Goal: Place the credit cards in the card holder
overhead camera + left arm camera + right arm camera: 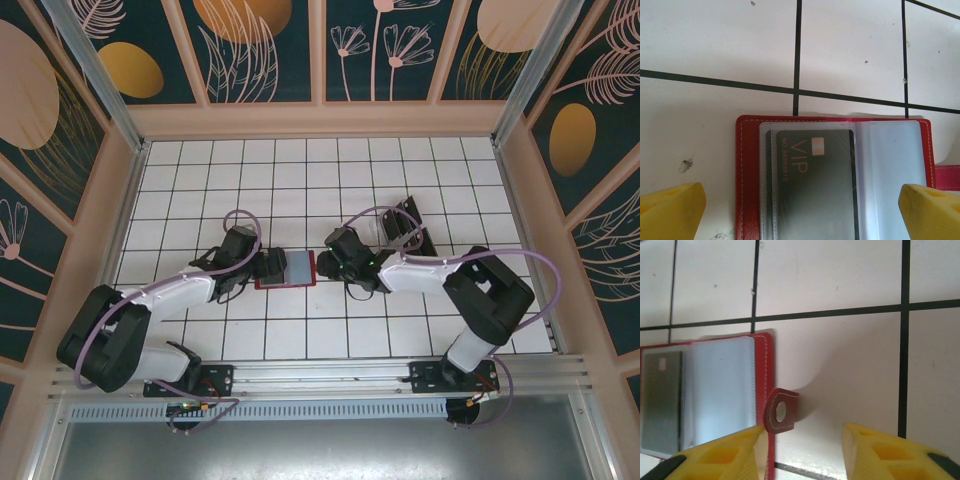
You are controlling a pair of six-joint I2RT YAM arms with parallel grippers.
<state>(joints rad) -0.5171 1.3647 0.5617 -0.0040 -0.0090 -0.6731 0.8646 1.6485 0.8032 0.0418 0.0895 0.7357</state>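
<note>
Two white-and-black arms (170, 292), looping purple cables (552, 290), black wrists, chunky yellow wedge-shaped fingers (670, 210).

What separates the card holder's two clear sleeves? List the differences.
The left sleeve holds a dark grey VIP card; the right sleeve holds none. The left sleeve looks dark through its plastic; the right sleeve looks pale bluish. Both are clear plastic inside the open red card holder.
</note>
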